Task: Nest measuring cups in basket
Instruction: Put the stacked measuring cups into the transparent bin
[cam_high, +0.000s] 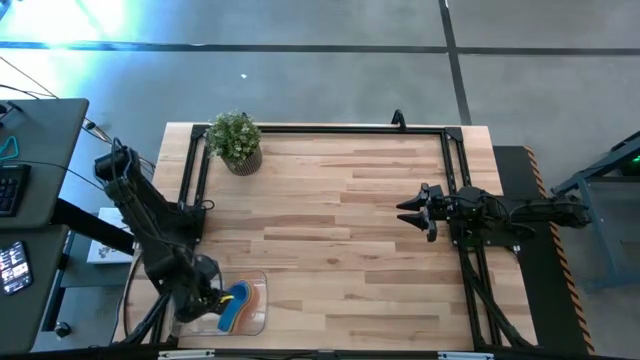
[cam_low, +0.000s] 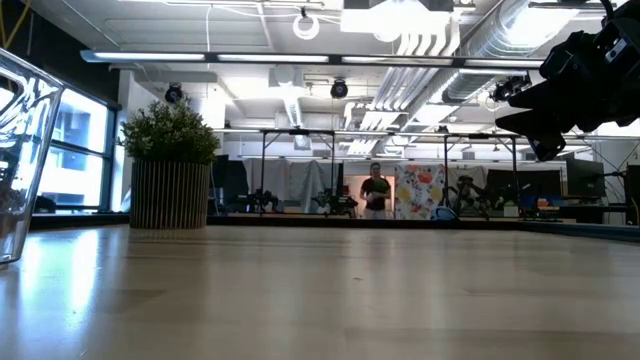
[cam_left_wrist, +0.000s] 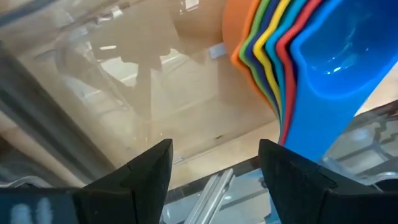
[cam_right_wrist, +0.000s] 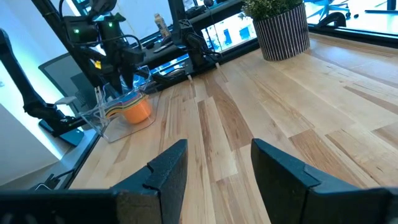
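Observation:
The measuring cups (cam_left_wrist: 292, 56) sit nested one inside another as a stack of several colours, orange outermost and blue innermost. The stack rests in the clear basket (cam_high: 252, 318) near the table's near left corner, also seen in the right wrist view as cups (cam_right_wrist: 127, 109) inside the basket (cam_right_wrist: 106, 127). My left gripper (cam_left_wrist: 214, 165) hangs open over the basket's floor, just beside the stack, with nothing between its fingers. My right gripper (cam_high: 410, 212) waits open above the table's right side, far from the basket.
A small potted plant (cam_high: 237, 140) stands near the table's far left corner. The basket's clear wall (cam_low: 20, 150) fills the low view's left edge. Bare wood lies between the basket and the right arm (cam_high: 500, 215). A person (cam_low: 376, 192) stands far off in the room.

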